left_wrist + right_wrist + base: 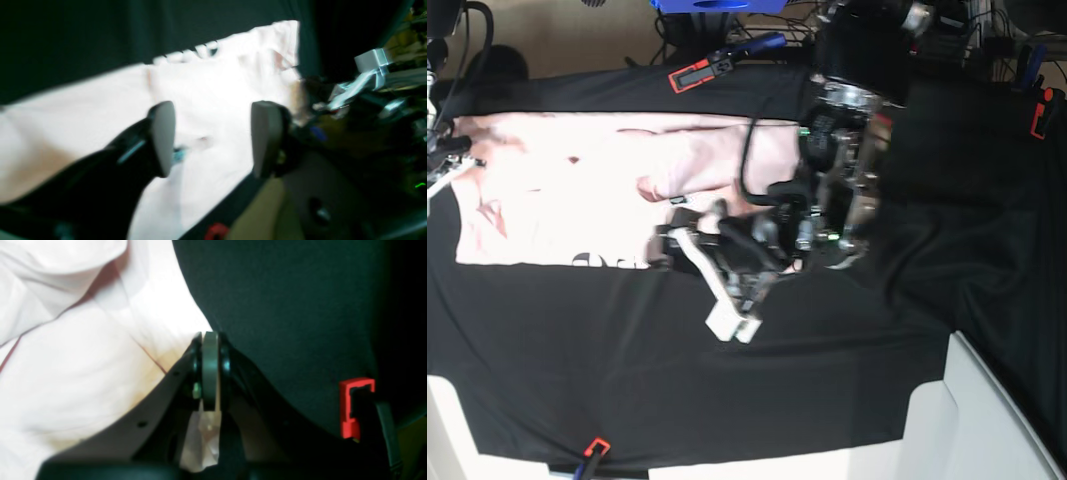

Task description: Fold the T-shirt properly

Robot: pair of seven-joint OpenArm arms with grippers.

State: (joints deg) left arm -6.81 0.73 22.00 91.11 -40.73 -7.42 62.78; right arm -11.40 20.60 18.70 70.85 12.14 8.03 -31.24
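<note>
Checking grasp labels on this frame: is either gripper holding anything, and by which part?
The right gripper is shut on the T-shirt, pinching its edge. The left gripper is open above the shirt, holding nothing.

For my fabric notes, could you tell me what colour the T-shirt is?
Pale pink, with some black lettering at one edge; the T-shirt shows best in the base view.

No lettering anywhere is clear enough to read.

Robotics lab; clamped black table cloth (pixel 727 380); tangled cables (pixel 947 35) behind
</note>
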